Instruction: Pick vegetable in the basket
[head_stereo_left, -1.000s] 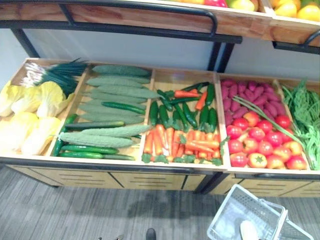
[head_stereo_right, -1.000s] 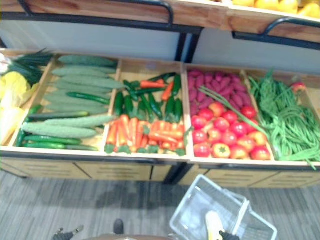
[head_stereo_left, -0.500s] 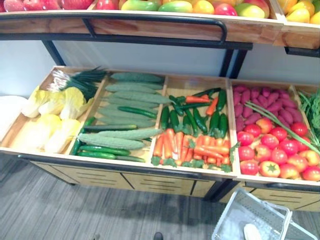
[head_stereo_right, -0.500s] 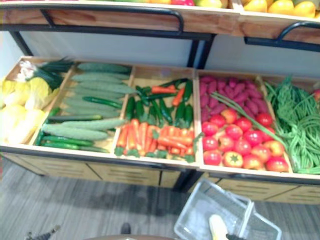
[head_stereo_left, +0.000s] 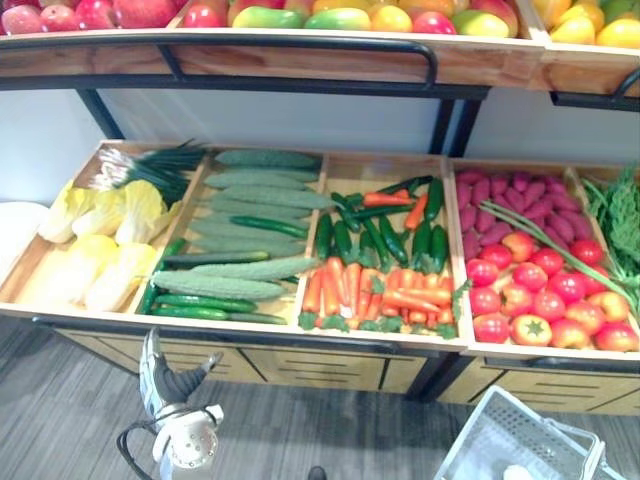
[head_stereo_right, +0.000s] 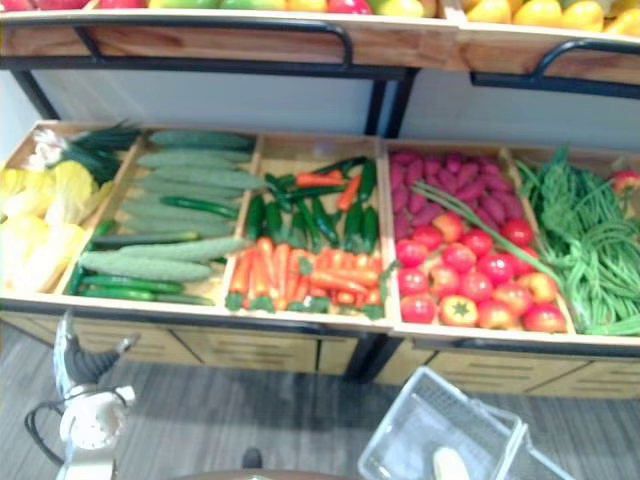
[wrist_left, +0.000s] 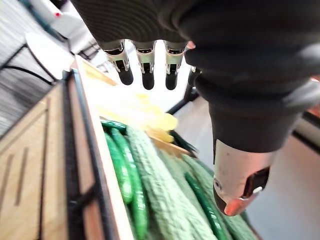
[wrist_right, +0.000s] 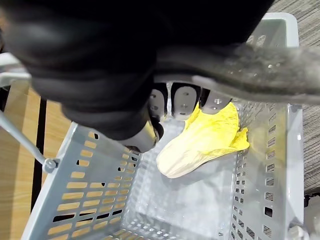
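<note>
A grey plastic basket (head_stereo_left: 492, 440) hangs low at the right, in front of the wooden vegetable stand (head_stereo_left: 250, 362). A pale yellow cabbage (wrist_right: 200, 142) lies inside it on the basket floor (wrist_right: 165, 200). My right hand (wrist_right: 182, 102) is shut on the basket's handle, above the cabbage. My left hand (head_stereo_left: 165, 378) is raised at the lower left, just before the stand's front edge, below the cucumbers (head_stereo_left: 190, 300). Its fingers (wrist_left: 147, 70) are straight and hold nothing; past them lie cucumbers and bumpy green gourds (wrist_left: 165, 195).
The stand's bins hold yellow cabbages (head_stereo_left: 100, 215), gourds (head_stereo_left: 230, 285), carrots (head_stereo_left: 370, 295) with green peppers behind, tomatoes (head_stereo_left: 540, 300) and purple sweet potatoes, and green beans (head_stereo_right: 590, 260). A shelf of fruit (head_stereo_left: 330, 15) with a black rail overhangs the back.
My left hand has risen into view at the lower left, before the stand. The camera has shifted a little; the basket and the vegetables lie as they did.
</note>
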